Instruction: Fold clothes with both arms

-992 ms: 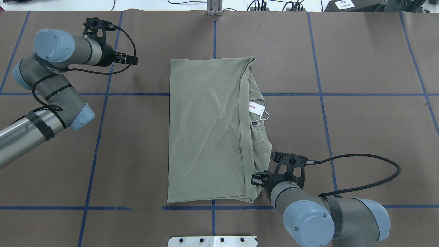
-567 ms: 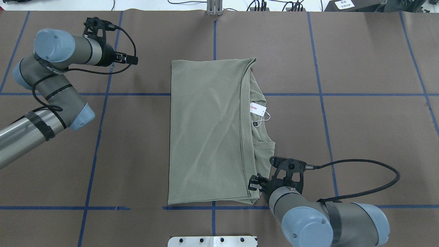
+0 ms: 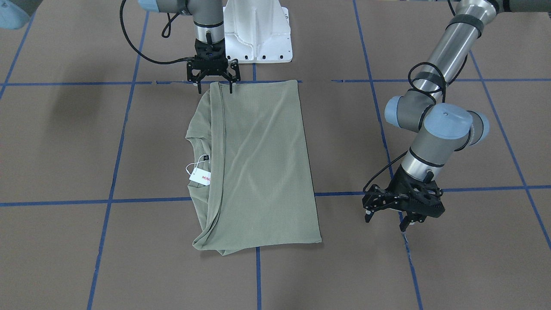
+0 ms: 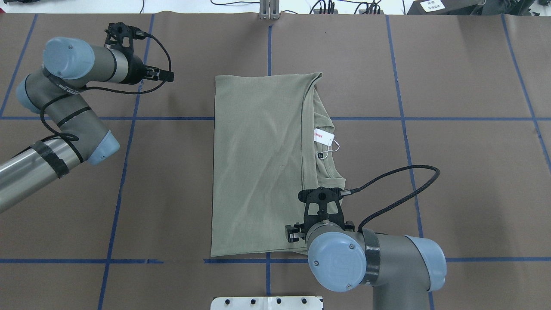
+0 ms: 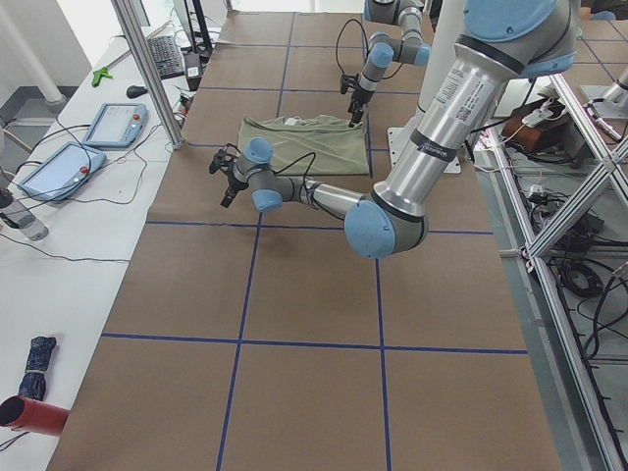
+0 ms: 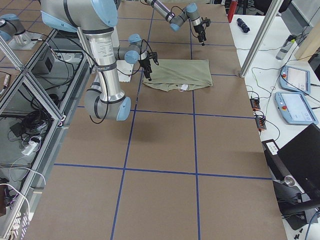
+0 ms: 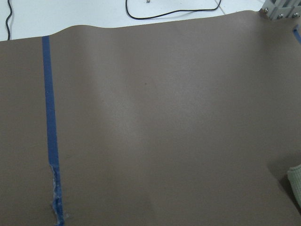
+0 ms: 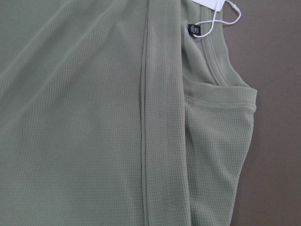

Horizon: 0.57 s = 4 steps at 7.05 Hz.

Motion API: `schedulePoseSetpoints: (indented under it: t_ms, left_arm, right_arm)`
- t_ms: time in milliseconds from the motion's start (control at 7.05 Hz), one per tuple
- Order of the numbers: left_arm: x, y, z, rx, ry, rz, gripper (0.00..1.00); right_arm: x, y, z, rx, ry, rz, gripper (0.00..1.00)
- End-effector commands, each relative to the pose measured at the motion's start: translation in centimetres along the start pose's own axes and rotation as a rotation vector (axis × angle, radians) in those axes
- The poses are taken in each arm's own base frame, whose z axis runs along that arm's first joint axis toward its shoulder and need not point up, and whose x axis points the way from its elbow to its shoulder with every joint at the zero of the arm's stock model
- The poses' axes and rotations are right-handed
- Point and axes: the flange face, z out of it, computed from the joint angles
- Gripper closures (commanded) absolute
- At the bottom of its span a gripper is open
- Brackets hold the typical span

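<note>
The olive-green shirt (image 4: 258, 163) lies folded in a tall rectangle at mid table, its white hang tag (image 4: 323, 136) sticking out at the collar on its right side. My right gripper (image 3: 215, 88) hangs open over the shirt's near right corner, one finger on each side of the folded edge. In the overhead view the wrist hides most of that gripper (image 4: 301, 232). The right wrist view shows the shirt's (image 8: 117, 117) fabric and fold line. My left gripper (image 3: 386, 221) is open and holds nothing, above bare table well left of the shirt (image 3: 258, 172). It also appears from above as the left gripper (image 4: 165, 76).
Brown paper with blue tape lines (image 4: 125, 172) covers the table. The white pedestal base (image 3: 258, 34) stands at the near edge. A metal post (image 4: 269, 10) and cables sit at the far edge. Tablets (image 5: 113, 123) lie on a side bench.
My right arm has shifted slightly left and turned its wrist, and its gripper has opened at the shirt's near right corner. The left arm has not moved.
</note>
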Motion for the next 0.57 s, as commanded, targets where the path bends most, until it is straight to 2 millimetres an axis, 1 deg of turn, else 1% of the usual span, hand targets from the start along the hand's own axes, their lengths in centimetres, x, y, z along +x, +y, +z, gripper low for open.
schedulePoseSetpoints:
  t_ms: [0, 142, 425]
  left_arm:
    - [-0.1, 0.2, 0.1, -0.003, -0.002, -0.008, 0.0]
    - [0.0, 0.3, 0.1, -0.005, 0.0, -0.006, 0.0]
    - [-0.1, 0.4, 0.2, -0.006, -0.001, -0.007, 0.0]
  right_arm:
    - [0.2, 0.6, 0.4, -0.066, 0.04, -0.15, 0.23]
    - [0.0, 1.0, 0.5, -0.092, 0.039, -0.172, 0.31]
    - [-0.5, 1.9, 0.4, -0.101, 0.032, -0.185, 0.33]
